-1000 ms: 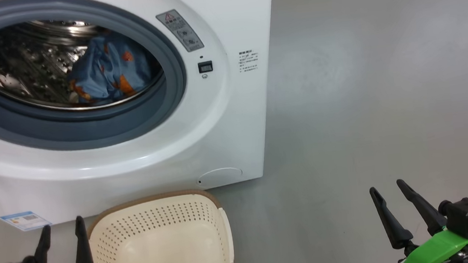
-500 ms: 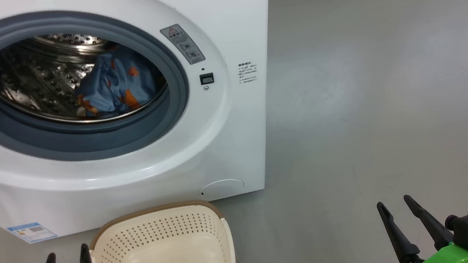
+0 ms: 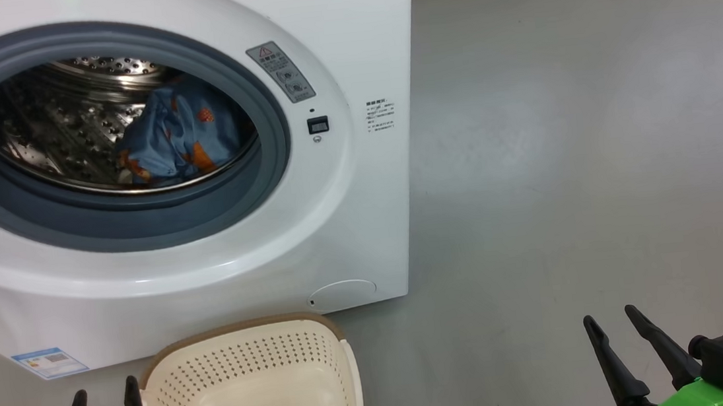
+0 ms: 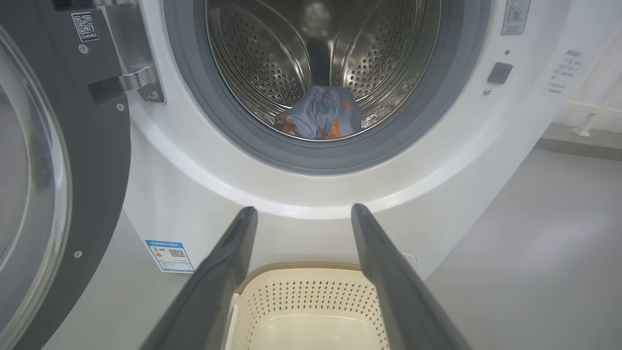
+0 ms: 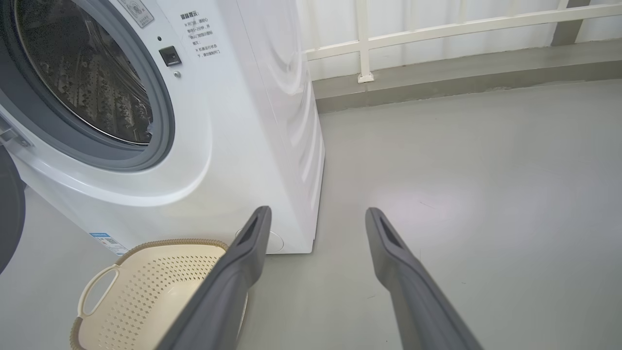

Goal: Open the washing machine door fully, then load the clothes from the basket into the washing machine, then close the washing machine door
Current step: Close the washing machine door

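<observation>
Head view shows the job nearly through. The clothes (image 3: 176, 138), blue with orange bears, lie bunched in the steel drum (image 3: 62, 125) of the washing machine (image 3: 351, 31). The basket (image 3: 234, 326) on the floor in front of it looks empty as far as I can see into it. What is left, I judge, is the closing. The washing machine door (image 4: 92, 160) stands swung wide on its hinge (image 4: 136, 80) at my left, and the left wrist view shows its black rim and glass.

My left claw (image 4: 303, 210) hangs just beside the basket on its left side, fingers spread wide, holding nothing. My right claw (image 3: 610, 316) is well off to the right over bare floor (image 3: 594, 141), equally wide and empty.

To close well, I would use the left claw, since it is nearest. I would get behind the door's outer edge, far from the hinge, and push along its arc rather than straight at the machine. I should keep my fingers clear of the grey gasket (image 3: 137, 218), check that no cloth trails over the lip, and press until the latch catches.
</observation>
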Controlling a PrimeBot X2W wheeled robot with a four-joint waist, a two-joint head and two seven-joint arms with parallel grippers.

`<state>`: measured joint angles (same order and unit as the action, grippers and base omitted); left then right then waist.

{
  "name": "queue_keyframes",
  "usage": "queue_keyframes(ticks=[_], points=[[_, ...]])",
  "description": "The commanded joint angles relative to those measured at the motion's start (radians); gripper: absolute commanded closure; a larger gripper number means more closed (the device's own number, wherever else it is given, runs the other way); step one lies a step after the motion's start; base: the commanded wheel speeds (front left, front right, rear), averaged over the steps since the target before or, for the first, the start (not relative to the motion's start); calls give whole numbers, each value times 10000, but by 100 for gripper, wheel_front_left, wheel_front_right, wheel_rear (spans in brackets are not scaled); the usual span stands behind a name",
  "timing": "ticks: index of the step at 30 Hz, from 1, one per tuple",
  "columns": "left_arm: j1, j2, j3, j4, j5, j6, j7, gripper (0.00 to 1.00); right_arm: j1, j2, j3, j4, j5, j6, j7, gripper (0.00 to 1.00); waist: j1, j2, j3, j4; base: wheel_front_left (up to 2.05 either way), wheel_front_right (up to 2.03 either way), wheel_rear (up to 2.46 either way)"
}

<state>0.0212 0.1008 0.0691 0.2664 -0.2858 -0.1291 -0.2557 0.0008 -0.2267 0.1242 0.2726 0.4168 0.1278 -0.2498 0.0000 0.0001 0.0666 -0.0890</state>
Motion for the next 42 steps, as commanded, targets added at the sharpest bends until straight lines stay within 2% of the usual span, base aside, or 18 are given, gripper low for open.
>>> queue_keyframes(ticks=[1, 18, 31, 38, 42], points=[[-187, 126, 296, -312, -103, -15, -61, 0, -42, -185, 197, -247, 45, 29, -120, 0, 0, -1, 1, -4, -39, 39, 0], [-127, 136, 212, -479, -212, -15, -61, 0, -48, -187, 172, -254, 24, 29, -120, 0, 0, -1, -26, 12, -94, 94, 0], [-67, 130, 158, -605, -298, -15, -61, 0, 37, -182, 144, -264, 26, 29, -120, 0, 0, -1, -114, 145, -12, 12, 0], [-126, -13, 308, -484, -256, -15, -61, 0, -86, -204, 368, -251, 27, 29, -120, 0, 0, -1, -88, 687, 0, 0, 0], [-95, -146, 441, -539, -187, -15, -61, 0, -322, -249, 652, -197, 40, 29, -120, 0, 0, -1, -68, 1344, 0, 0, 0]])
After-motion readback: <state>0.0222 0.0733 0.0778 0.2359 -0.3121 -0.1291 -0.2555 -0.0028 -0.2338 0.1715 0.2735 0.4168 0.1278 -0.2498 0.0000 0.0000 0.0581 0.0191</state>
